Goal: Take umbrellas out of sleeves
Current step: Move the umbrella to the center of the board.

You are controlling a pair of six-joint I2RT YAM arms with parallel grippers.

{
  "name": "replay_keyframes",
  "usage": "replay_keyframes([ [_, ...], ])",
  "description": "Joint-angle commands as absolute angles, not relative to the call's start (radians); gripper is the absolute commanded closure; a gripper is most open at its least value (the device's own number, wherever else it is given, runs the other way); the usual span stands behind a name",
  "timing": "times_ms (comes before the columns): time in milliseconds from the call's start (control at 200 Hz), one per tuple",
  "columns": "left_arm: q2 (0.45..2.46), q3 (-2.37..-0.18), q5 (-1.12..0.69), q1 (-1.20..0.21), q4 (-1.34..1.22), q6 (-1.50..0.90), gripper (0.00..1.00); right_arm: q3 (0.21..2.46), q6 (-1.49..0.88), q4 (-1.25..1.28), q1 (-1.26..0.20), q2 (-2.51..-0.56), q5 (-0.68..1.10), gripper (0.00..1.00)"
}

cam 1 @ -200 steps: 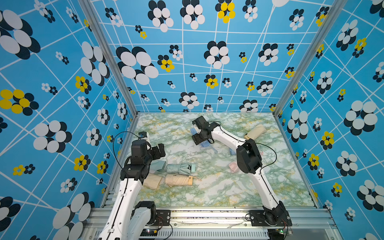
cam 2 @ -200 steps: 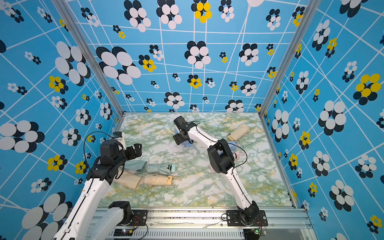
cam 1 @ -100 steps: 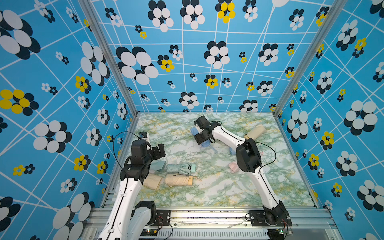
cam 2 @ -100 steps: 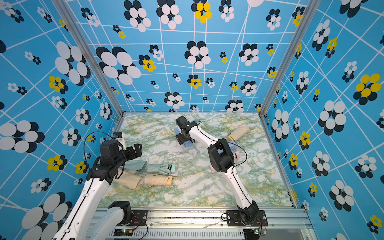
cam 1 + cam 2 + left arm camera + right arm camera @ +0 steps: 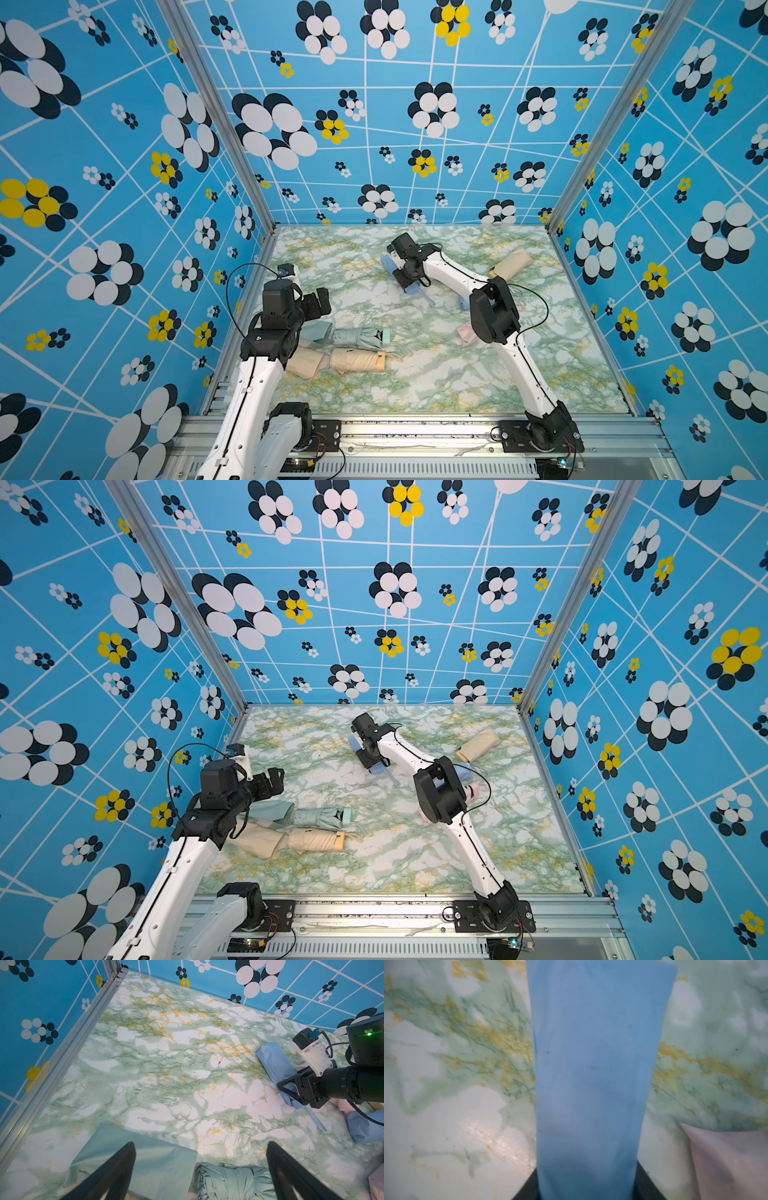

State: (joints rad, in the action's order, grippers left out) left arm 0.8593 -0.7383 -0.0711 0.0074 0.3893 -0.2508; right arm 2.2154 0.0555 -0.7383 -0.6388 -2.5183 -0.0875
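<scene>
Narrowing since a moment ago, the right claw (image 5: 405, 275) has drawn its jaws in against both sides of the blue sleeve (image 5: 591, 1064). That sleeve lies on the far middle of the surface (image 5: 415, 386), and I judge its umbrella is inside.

Nearest me, a mint umbrella (image 5: 361, 337) and a beige umbrella (image 5: 357, 360) lie bare, each next to a flat sleeve of its own colour, so those look done. The left claw (image 5: 319, 300) hangs over the mint sleeve (image 5: 164, 1165), jaws wide apart and empty.

To do this step well, I would have the squeeze bite fabric alone, near the closed end. Just now it sits close to the end where the blue cord (image 5: 428, 298) trails out, so it may pinch the umbrella too. The left claw then needs the handle, pulling straight along the sleeve.

As for pose, the left arm rises from the near rail and bends forward at the elbow, claw tilted down. The right arm reaches far across with its elbow high, and its wrist is turned down so the claw lies low along the sleeve.
</scene>
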Motion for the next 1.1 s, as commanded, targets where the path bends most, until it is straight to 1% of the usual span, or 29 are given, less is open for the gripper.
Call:
replay_keyframes([
  [0, 0.866, -0.770, -0.078, 0.015, 0.411, -0.246, 0.01, 2.191, 0.122, -0.758, -0.638, -2.514, -0.044, 0.62],
  [120, 0.871, -0.775, -0.074, 0.017, 0.420, -0.245, 0.01, 2.080, 0.217, -0.673, -0.651, -2.445, 0.012, 0.69],
  [340, 0.879, -0.781, -0.074, 0.020, 0.431, -0.245, 0.01, 1.874, 0.455, -0.528, -0.724, -2.319, 0.118, 0.73],
  [435, 0.885, -0.784, -0.072, 0.020, 0.436, -0.246, 0.01, 1.847, 0.536, -0.516, -0.764, -2.308, 0.142, 0.74],
  [595, 0.894, -0.794, -0.073, 0.025, 0.458, -0.244, 0.01, 1.865, 0.619, -0.532, -0.817, -2.328, 0.166, 0.75],
  [815, 0.918, -0.813, -0.104, 0.045, 0.492, -0.254, 0.00, 1.868, 0.664, -0.534, -0.847, -2.341, 0.201, 0.75],
  [1014, 0.956, -0.830, -0.148, 0.064, 0.510, -0.269, 0.08, 1.870, 0.676, -0.531, -0.853, -2.345, 0.192, 0.71],
  [1054, 0.964, -0.834, -0.158, 0.069, 0.512, -0.276, 0.10, 1.874, 0.673, -0.529, -0.853, -2.346, 0.188, 0.69],
  [1094, 0.974, -0.839, -0.169, 0.071, 0.517, -0.282, 0.11, 1.878, 0.671, -0.527, -0.853, -2.348, 0.184, 0.66],
])
